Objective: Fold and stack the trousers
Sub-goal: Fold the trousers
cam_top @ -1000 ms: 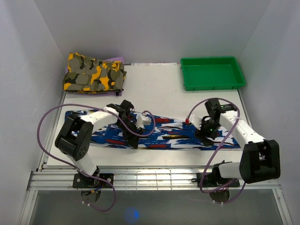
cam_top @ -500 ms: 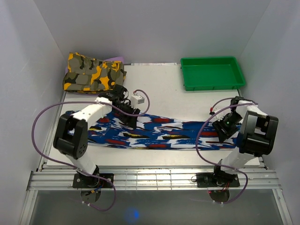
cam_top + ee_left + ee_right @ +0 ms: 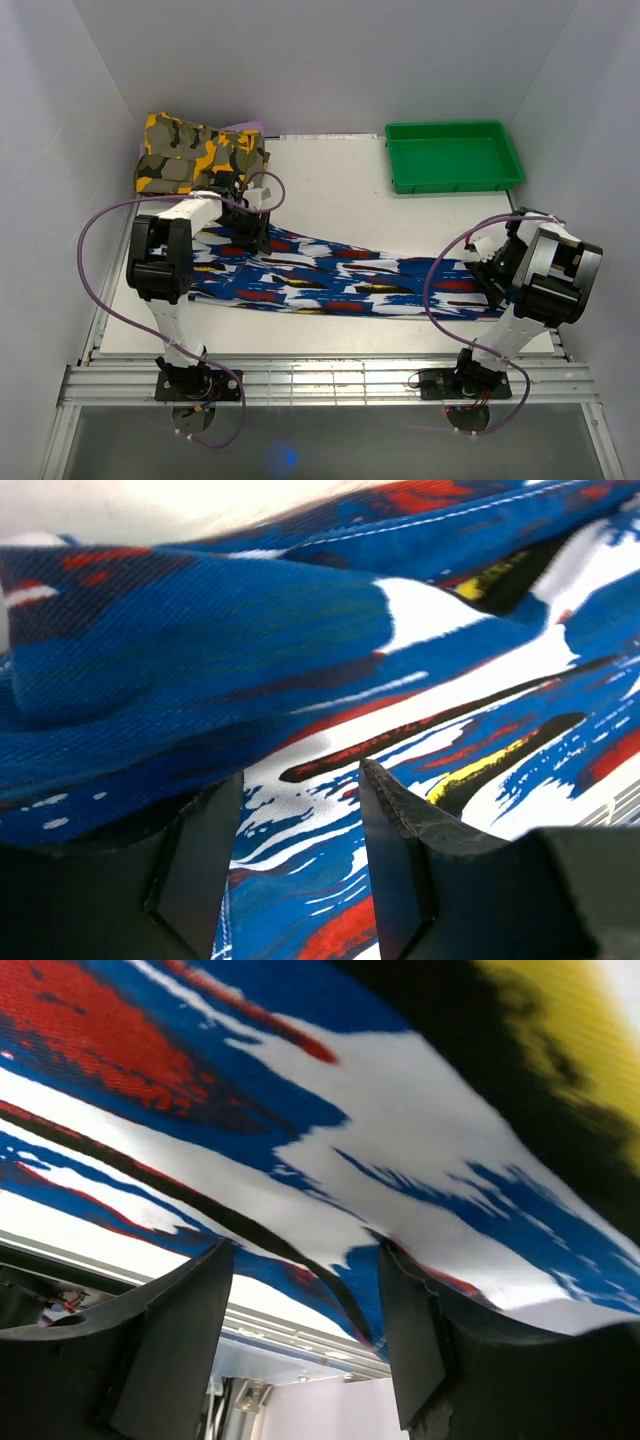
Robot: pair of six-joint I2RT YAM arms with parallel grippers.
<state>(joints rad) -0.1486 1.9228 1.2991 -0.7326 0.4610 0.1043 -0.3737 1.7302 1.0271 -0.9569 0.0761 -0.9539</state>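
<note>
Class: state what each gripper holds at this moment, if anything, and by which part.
Both grippers are at the trousers: the left gripper at their back edge, left of the middle, the right gripper at their right end. Neither has actually clamped the cloth.
</note>
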